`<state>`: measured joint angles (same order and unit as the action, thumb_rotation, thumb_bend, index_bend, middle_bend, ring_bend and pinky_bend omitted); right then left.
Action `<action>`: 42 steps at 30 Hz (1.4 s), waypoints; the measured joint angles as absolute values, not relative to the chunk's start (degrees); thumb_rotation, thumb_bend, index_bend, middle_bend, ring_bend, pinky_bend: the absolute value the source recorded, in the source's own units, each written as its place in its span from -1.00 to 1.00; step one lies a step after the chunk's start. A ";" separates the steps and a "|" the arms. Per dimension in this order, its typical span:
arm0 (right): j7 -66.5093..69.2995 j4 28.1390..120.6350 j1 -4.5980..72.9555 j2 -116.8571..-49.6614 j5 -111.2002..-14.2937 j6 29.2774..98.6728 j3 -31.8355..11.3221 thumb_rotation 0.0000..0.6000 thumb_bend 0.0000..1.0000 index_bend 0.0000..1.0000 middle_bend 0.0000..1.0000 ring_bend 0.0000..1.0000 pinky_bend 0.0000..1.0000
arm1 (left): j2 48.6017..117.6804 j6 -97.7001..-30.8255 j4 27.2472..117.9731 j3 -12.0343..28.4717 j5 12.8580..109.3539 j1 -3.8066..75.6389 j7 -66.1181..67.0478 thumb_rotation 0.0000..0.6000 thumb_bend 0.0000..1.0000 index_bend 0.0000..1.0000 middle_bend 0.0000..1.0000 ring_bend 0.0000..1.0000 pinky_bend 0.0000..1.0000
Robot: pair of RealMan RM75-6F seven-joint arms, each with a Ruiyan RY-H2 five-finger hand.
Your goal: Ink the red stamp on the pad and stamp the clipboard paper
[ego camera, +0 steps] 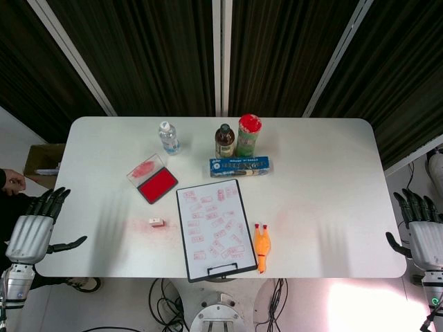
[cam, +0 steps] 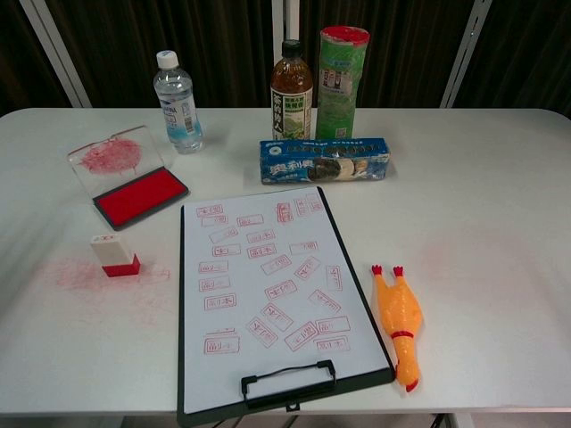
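The small red and white stamp stands on the table, left of the clipboard. The open red ink pad lies behind it, its clear lid folded back. The clipboard holds a white sheet covered with several red stamp marks, clip toward me. My left hand hangs off the table's left edge, fingers spread, holding nothing. My right hand hovers off the right edge, also open and empty. Neither hand shows in the chest view.
A water bottle, a brown drink bottle, a green canister with red lid and a blue biscuit box stand behind the clipboard. A rubber chicken lies to its right. Red ink smears mark the table.
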<state>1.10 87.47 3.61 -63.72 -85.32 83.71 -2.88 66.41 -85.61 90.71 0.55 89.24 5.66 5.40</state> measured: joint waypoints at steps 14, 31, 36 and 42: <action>1.74 87.39 3.34 -63.68 -85.56 84.20 -2.84 1.00 -0.57 -1.00 -1.00 -1.00 -1.00 | 65.49 -85.12 91.97 0.04 90.41 5.97 5.40 0.44 -0.92 -0.85 -0.83 -0.87 -0.64; 3.14 86.96 2.53 -63.31 -85.55 85.89 -3.27 1.00 -0.55 -1.00 -1.00 -1.00 -1.00 | 72.89 -74.66 92.50 -0.63 97.22 14.86 8.65 1.00 -0.82 -0.81 -0.66 -0.67 -0.48; 3.82 87.24 2.11 -62.49 -85.41 86.68 -3.57 1.00 -0.55 -1.00 -1.00 -1.00 -1.00 | 77.79 -70.75 90.28 -0.37 96.26 17.33 9.55 1.00 -0.80 -0.64 -0.59 -0.67 -0.45; 4.38 87.33 1.82 -62.24 -85.39 87.33 -3.87 1.00 -0.55 -1.00 -1.00 -1.00 -1.00 | 83.29 -68.40 85.77 0.42 93.76 19.05 11.79 1.00 -0.77 -0.49 -0.41 -0.67 -0.42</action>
